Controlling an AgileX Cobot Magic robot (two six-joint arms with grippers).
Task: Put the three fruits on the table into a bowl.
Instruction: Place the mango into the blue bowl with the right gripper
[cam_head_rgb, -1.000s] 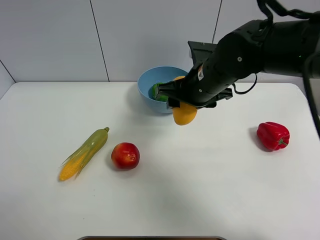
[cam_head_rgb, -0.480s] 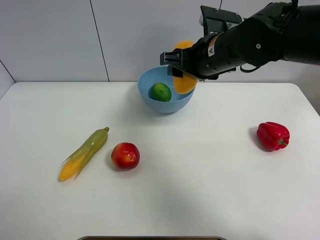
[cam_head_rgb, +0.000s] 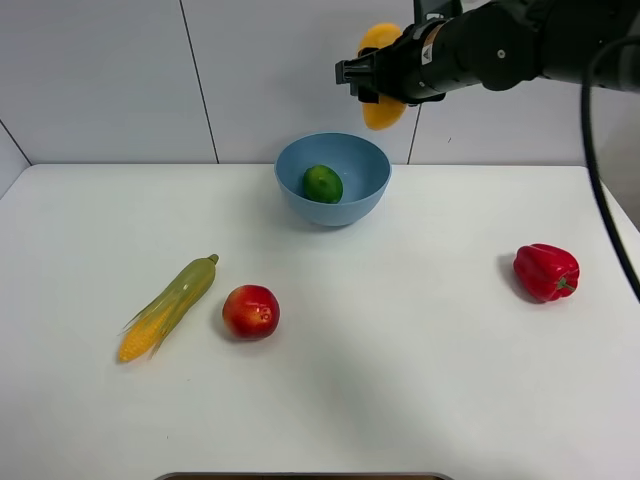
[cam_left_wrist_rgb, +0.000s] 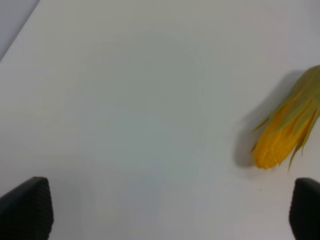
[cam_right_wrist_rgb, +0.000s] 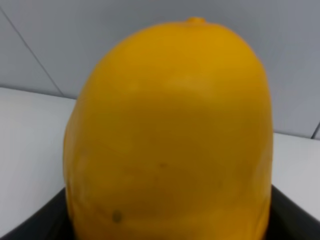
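- Exterior high view: the right gripper (cam_head_rgb: 370, 78) is raised high above the table (cam_head_rgb: 400, 390) and its jaws are closed on the mango (cam_head_rgb: 384, 112). The mango hangs in the air, seen against the wall, above the far right side of the bowl (cam_head_rgb: 287, 170) and not touching it.
- The light-blue bowl stands at the far middle of the table, and the green lime (cam_head_rgb: 322, 183) lies inside it.
- The red fruit (cam_head_rgb: 250, 311) lies on the table, left of the middle and nearer than the bowl. Just to its left lies the corn cob (cam_head_rgb: 168, 307), at a slant and apart from it.
- The red bell pepper (cam_head_rgb: 546, 271) sits alone at the right side, well apart from the rest.
- Left wrist view: the left gripper (cam_left_wrist_rgb: 165, 212) is over bare white table, its two dark fingertips (cam_left_wrist_rgb: 26, 209) spread wide with nothing between them. The yellow end of the corn cob shows beside one fingertip, not touching it.
- Right wrist view: the mango fills almost the whole picture, yellow-orange with a few small dark spots. Dark parts of the gripper show at both of its sides.
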